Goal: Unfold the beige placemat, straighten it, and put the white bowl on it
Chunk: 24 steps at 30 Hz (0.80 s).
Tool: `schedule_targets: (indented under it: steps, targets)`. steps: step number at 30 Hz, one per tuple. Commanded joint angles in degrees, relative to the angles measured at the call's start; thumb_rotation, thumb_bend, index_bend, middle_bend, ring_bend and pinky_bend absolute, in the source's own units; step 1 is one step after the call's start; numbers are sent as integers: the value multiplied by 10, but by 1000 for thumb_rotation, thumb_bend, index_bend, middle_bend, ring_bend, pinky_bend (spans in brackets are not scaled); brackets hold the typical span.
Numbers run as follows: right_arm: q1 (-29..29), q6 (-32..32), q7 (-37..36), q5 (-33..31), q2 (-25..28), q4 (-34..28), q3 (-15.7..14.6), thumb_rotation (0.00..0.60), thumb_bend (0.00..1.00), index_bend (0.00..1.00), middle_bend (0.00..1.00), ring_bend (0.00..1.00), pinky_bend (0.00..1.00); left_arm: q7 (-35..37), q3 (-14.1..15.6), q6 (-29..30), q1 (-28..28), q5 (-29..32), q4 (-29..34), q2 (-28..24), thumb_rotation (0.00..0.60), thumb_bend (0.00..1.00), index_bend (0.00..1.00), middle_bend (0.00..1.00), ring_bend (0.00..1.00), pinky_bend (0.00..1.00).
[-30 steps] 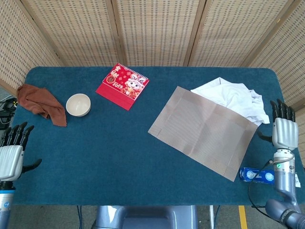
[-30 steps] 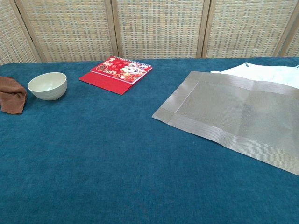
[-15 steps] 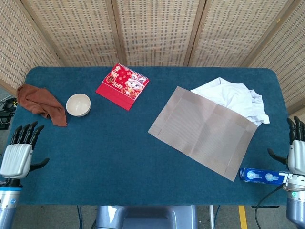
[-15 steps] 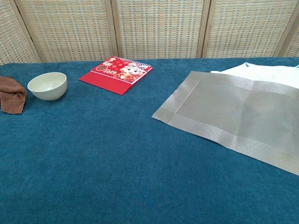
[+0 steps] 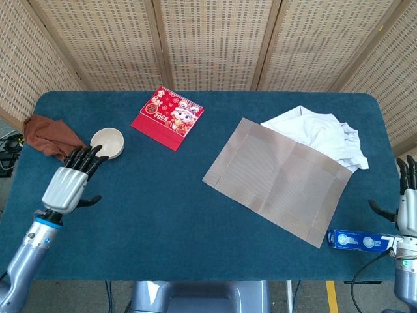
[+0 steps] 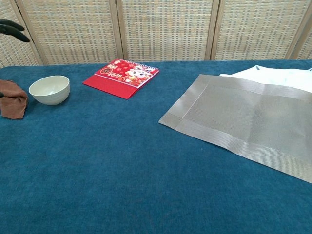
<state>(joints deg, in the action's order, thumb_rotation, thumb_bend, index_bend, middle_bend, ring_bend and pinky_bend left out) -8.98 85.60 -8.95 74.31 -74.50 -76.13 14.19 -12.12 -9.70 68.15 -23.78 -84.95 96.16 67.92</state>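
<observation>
The beige placemat [image 5: 277,177] [image 6: 243,118] lies flat and unfolded on the right half of the table, set at an angle, its far corner over a white cloth. The white bowl [image 5: 108,142] [image 6: 49,89] stands upright at the left. My left hand [image 5: 70,183] hovers open just in front of the bowl, fingers spread and pointing at it, their tips at its near rim; only a few dark fingers show in the chest view. My right hand [image 5: 408,203] is open off the table's right edge, holding nothing.
A brown rag [image 5: 49,135] lies left of the bowl. A red calendar [image 5: 167,117] sits at the back centre. The crumpled white cloth [image 5: 322,135] lies behind the placemat. A blue box [image 5: 358,240] rests at the front right corner. Wicker screens stand behind the table.
My left hand has moved forward and right from the table's front-left edge to the bowl. My right hand has drawn back off the right edge. Placemat and bowl have not moved.
</observation>
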Motion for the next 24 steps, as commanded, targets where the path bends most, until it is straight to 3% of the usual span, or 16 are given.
schedule_targets:
  steps: [1, 11, 24]
  targets:
    - [0, 0, -6, 0, 1, 2, 3, 600, 296, 62, 0, 0, 0, 13, -18, -44, -47, -5, -38, 25, 600, 104, 160, 0, 0, 0]
    - [-2, -7, -17, -9, -2, 25, 13, 600, 296, 68, 0, 0, 0, 27, -29, -164, -173, 6, -176, 142, 600, 123, 187, 0, 0, 0]
    - [-2, -24, -42, -25, -1, 39, 24, 600, 295, 73, 0, 0, 0, -31, -26, -241, -272, 48, -300, 280, 600, 137, 204, 0, 0, 0]
